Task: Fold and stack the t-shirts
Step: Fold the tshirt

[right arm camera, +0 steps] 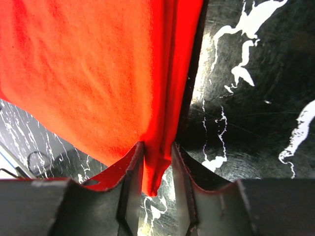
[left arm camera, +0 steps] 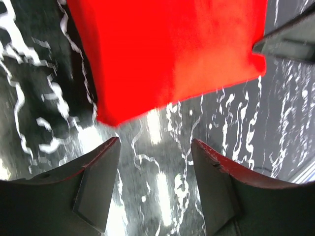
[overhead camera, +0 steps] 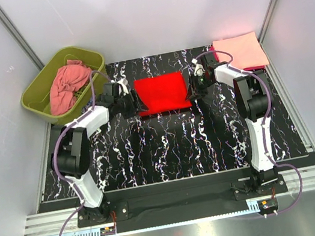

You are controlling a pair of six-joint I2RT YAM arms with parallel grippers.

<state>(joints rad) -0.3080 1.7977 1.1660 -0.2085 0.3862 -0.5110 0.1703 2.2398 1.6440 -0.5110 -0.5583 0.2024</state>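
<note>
A: What is hidden or cut off?

B: From above, the fingertips of both grippers are covered by their own wrists. In both wrist views the red t-shirt [overhead camera: 162,92] is cropped by the frame. The salmon-pink t-shirt [overhead camera: 67,85] is bunched in the olive-green tub [overhead camera: 34,102], partly hidden by its wall. A darker strip [overhead camera: 255,67] shows under the pale peach t-shirt [overhead camera: 237,50], well beyond the right gripper; what it belongs to cannot be told.

A: How are the arms posed?

B: Both are reached forward over the table [overhead camera: 168,146] and bent inward, wrists low at opposite sides of the folded red t-shirt.

A: And the jaws?

B: The left gripper [left arm camera: 155,160] is held apart, the cloth's corner just ahead of its fingers [left arm camera: 101,182] and not between them. The right gripper [right arm camera: 157,164] is clamped on a folded edge of the red t-shirt
</note>
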